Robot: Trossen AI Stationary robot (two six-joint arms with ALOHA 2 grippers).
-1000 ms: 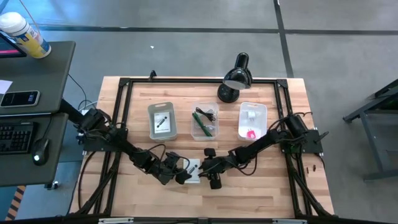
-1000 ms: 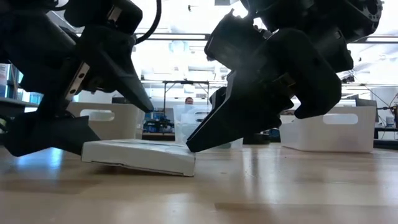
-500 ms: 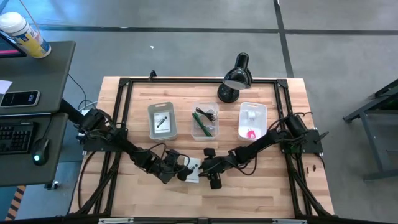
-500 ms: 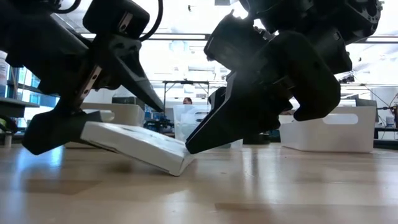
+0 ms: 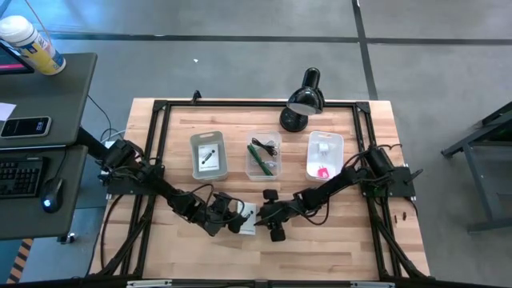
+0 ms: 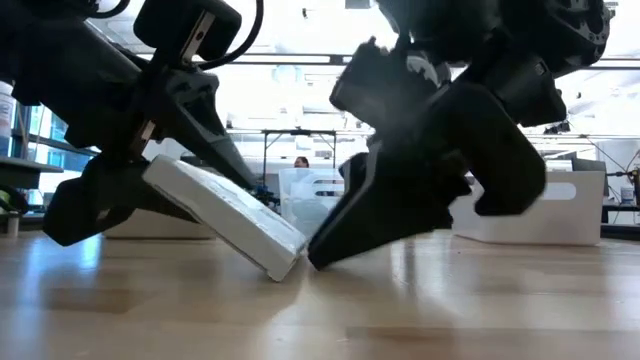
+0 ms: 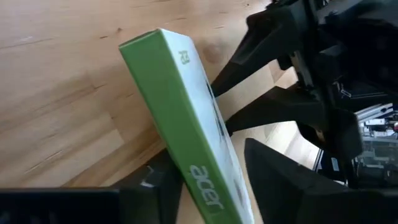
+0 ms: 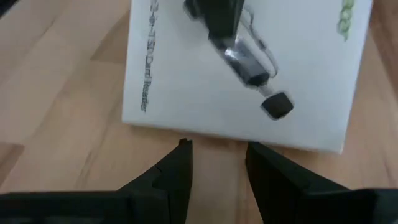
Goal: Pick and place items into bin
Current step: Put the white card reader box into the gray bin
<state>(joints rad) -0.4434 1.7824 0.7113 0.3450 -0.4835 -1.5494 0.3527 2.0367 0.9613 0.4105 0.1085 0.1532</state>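
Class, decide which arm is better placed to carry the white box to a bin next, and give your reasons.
Left. The left tool already grips the white box and has it tilted up on one edge. The right tool only sits at the box's low edge, holding nothing.

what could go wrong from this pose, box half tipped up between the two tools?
1. The white box is tilted, with only its lower edge on the table, held by the left tool. If the grip is shallow, it could slip and fall flat.
2. The right tool sits right at the box's low corner, fingers slightly apart. A push could skid the box rather than grasp it.
3. Both arms crowd together, so the tools may collide.
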